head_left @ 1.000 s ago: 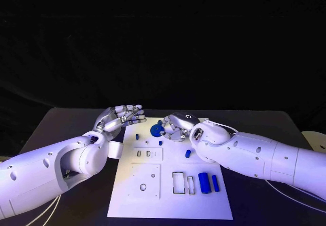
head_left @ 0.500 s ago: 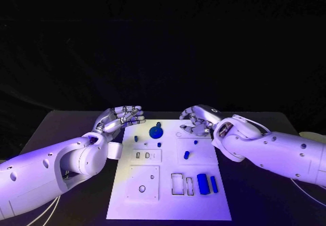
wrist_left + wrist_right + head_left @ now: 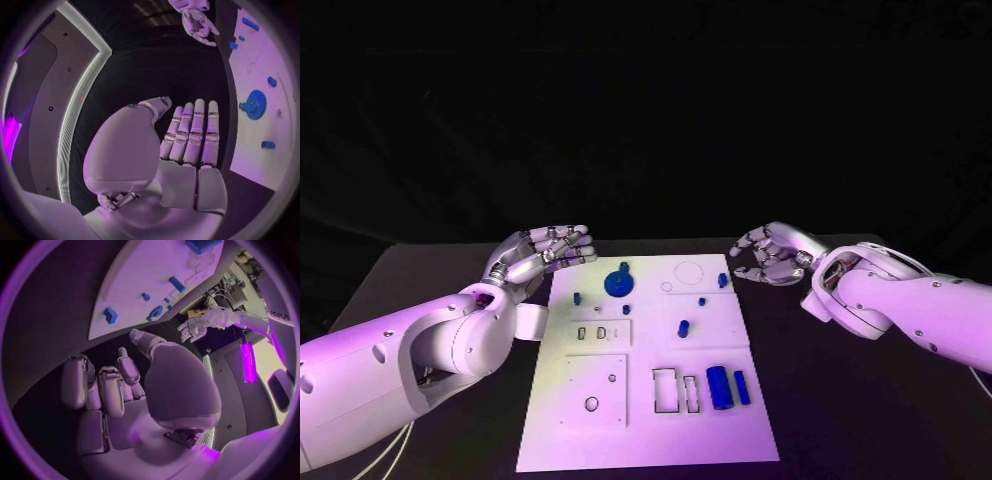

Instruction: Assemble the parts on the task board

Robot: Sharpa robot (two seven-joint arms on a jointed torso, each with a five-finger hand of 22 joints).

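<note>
No legible writing was found on the task board or the parts; a dark mark on the left arm in the right wrist view was too small to be sure of.

The task board lay in the middle of the black table, long axis running away from the robot. Near its far end a round blue gear-like part sat left of centre, with small blue pieces beside it and another small one at the far right edge. A short blue peg lay mid-board. Toward the near right, two long blue bars lay side by side, just beside two open rectangular slots. Left of these was a square panel with a hole.

Left hand hovered off the board's far left corner, fingers extended together, holding nothing. Right hand was off the far right corner over bare table, fingers loosely curled, grasping nothing.

Bare table lay on both long sides of the board.
</note>
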